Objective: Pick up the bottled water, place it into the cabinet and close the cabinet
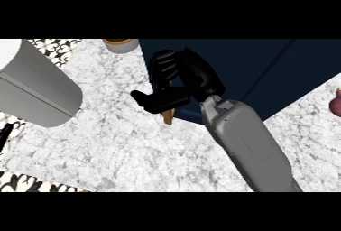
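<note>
**Arm and hand.** We see one grey forearm, entering from the lower right of the frame. It ends in the black right hand (190, 81) at upper centre, over the left front corner of the dark navy blue cabinet (266, 58). The hand is clenched: its fingers are curled under at the top and its thumb points toward the left of the frame. The left hand does not show.

**Task object.** A narrow tan-brown tip shows just below the thumb, over the white marble counter (133, 153) at the cabinet's lower left corner. We judge this to be the bottled water (168, 117), grasped by the hand and mostly hidden by it. We cannot confirm this from so small a part.

**Progress.** On that reading:
- The pick-up is done.
- The placing is in hand, because the bottle is at the cabinet's edge and not yet inside.
- Release and closing the cabinet remain.
- We cannot tell how the door stands.

**Other items.**
- A large grey rounded vessel (36, 85) lies at upper left.
- A small grey cup with a tan top (121, 44) is at the top edge.
- A dark red object (335, 101) is at the right edge.

All three are well apart from the hand.
</note>
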`<state>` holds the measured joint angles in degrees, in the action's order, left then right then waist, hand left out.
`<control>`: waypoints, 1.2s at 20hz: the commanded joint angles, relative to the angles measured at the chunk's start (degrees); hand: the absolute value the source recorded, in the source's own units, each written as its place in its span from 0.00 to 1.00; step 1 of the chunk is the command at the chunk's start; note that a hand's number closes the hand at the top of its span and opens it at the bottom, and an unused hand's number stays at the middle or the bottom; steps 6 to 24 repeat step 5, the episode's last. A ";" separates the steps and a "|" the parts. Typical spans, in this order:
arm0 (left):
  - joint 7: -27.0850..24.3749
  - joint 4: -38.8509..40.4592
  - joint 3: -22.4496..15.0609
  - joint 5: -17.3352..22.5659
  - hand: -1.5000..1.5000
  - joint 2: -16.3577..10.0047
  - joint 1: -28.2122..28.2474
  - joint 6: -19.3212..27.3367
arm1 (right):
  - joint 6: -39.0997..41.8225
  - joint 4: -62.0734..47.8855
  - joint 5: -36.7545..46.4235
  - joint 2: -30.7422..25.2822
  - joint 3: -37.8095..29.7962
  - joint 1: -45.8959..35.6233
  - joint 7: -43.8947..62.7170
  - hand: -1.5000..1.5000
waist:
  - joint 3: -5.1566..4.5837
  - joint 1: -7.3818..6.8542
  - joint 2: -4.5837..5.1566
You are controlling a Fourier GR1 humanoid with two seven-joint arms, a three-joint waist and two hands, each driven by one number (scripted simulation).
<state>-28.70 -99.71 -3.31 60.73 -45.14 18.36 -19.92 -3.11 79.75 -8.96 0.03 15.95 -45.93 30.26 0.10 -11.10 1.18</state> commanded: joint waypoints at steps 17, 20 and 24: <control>-0.20 0.07 0.60 0.29 0.00 0.27 1.29 -0.77 | -11.18 -11.57 -2.30 -0.03 -5.71 -10.95 -4.09 0.00 | -0.26 0.36 0.88; -0.20 0.07 0.60 0.29 0.00 0.27 1.29 -0.77 | -11.18 -11.57 -2.30 -0.03 -5.71 -10.95 -4.09 0.00 | -0.26 0.36 0.88; -0.20 0.07 0.60 0.29 0.00 0.27 1.29 -0.77 | -11.18 -11.57 -2.30 -0.03 -5.71 -10.95 -4.09 0.00 | -0.26 0.36 0.88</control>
